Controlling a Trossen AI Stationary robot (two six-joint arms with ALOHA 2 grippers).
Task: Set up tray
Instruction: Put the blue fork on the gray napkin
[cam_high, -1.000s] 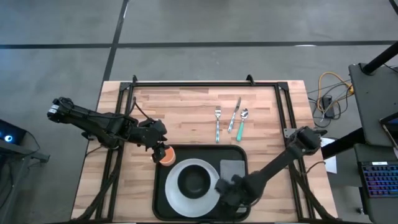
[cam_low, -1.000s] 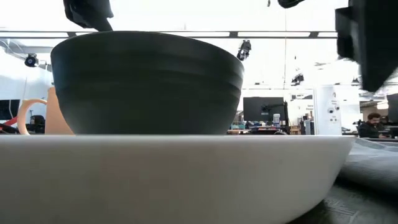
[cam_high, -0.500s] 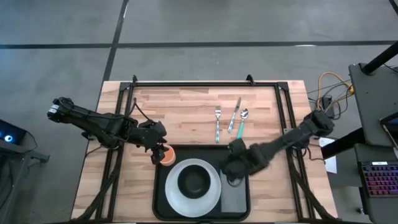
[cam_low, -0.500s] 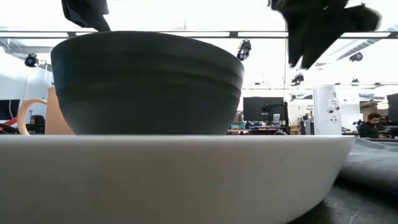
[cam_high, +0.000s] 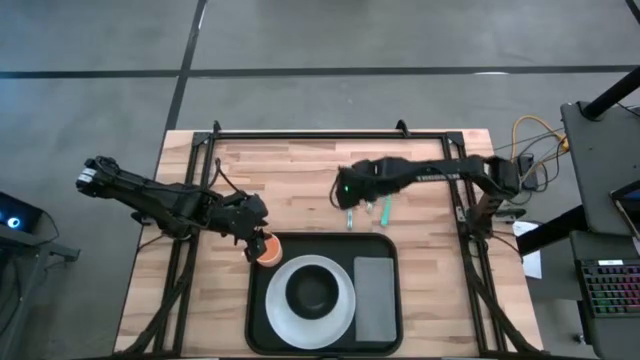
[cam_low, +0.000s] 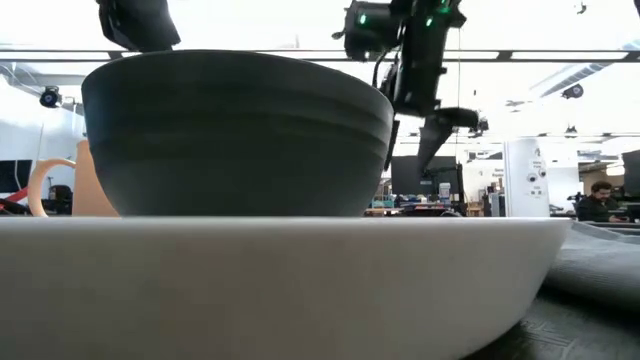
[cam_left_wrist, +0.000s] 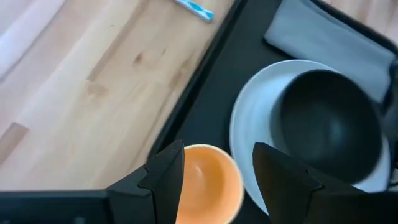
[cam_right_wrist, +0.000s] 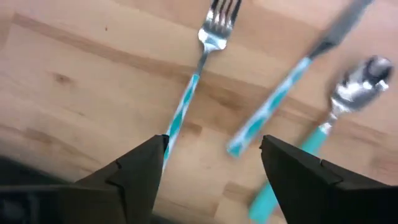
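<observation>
The black tray (cam_high: 262, 322) lies at the table's near edge. On it are a white plate (cam_high: 284, 315) carrying a black bowl (cam_high: 315, 292), a grey napkin (cam_high: 375, 296) to the right, and an orange cup (cam_high: 270, 251) in the far left corner. My left gripper (cam_left_wrist: 217, 154) is open above the cup. My right gripper (cam_right_wrist: 214, 146) hovers open over the table beyond the tray, above a fork (cam_right_wrist: 198, 81), a knife (cam_right_wrist: 292, 78) and a spoon (cam_right_wrist: 339, 112) with teal handles, touching none of them. My left gripper comes at the orange cup's rim (cam_left_wrist: 186, 163) from above and the table's left, with the cup standing upright on the tray. I cannot tell whether the fingers (cam_left_wrist: 163, 177) touch the rim.
The fork (cam_high: 350, 200), knife (cam_high: 377, 185) and spoon (cam_high: 389, 197) lie side by side on bare wood beyond the tray. A black frame (cam_high: 330, 135) runs round the table's far and side edges. Cables and a keyboard are off the table at the right.
My right gripper has swung up from the tray's near right part, by the napkin, toward the far edge. It now hangs over the cutlery. The napkin stays flat on the tray.
</observation>
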